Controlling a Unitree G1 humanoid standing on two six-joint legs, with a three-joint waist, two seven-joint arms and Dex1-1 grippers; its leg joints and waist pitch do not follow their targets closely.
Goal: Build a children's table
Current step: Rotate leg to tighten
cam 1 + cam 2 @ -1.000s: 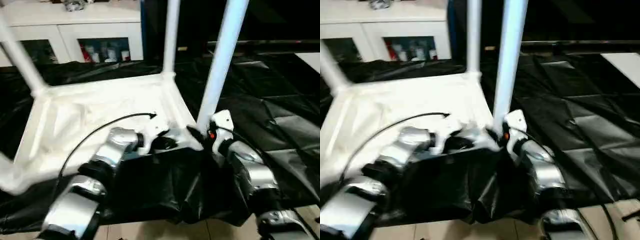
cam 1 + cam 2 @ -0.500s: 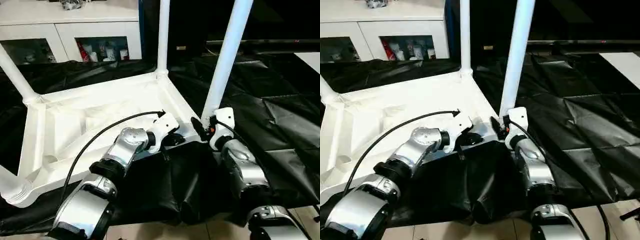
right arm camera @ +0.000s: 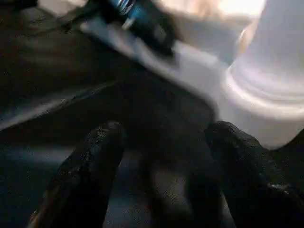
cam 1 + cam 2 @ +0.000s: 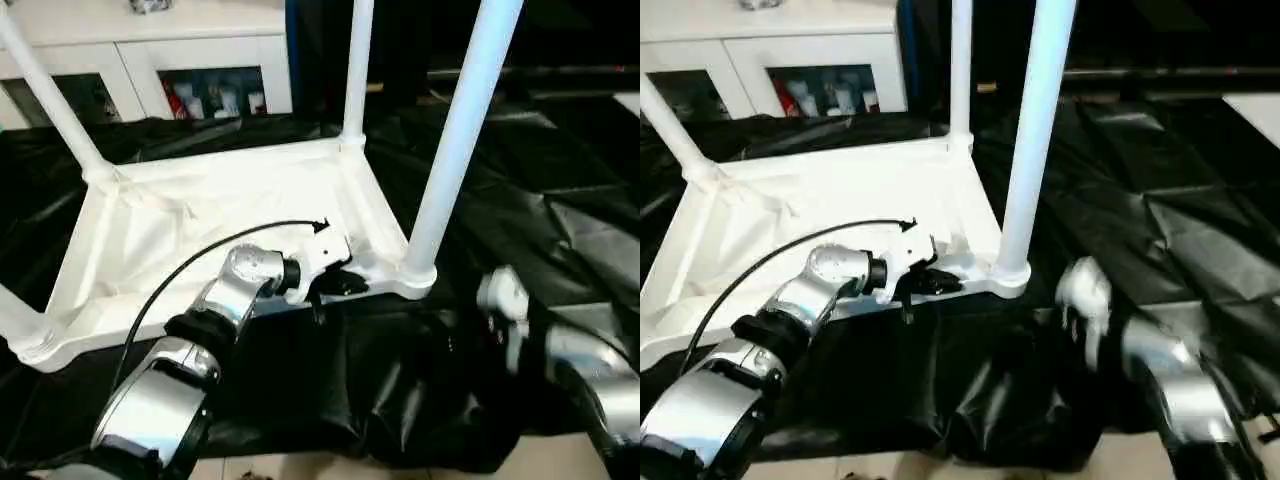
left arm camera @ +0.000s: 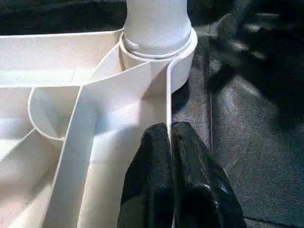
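The children's table (image 4: 200,215) lies upside down on a black sheet, its white legs pointing up. The near right leg (image 4: 462,140) stands in its corner socket (image 5: 156,28). My left gripper (image 5: 169,137) is shut on the thin near rim (image 5: 167,90) of the top, just short of that socket; it also shows at the rim in the left eye view (image 4: 343,284). My right gripper (image 3: 161,142) is open with nothing between its fingers (image 3: 90,161), hanging over the black sheet a short way from the leg's base (image 3: 270,90). Its white wrist (image 4: 500,295) sits right of and nearer than the leg.
A far right leg (image 4: 355,70) and a far left leg (image 4: 50,95) rise at the back, and a near left corner (image 4: 25,335) sits at the left edge. The crumpled black sheet (image 4: 560,200) spreads all around. A white cabinet (image 4: 150,40) stands behind. A black cable (image 4: 200,250) arcs over my left forearm.
My right gripper has drawn back from the near right leg's base toward me and to the right, opening wider. The left gripper stays pinched on the rim. The camera has shifted.
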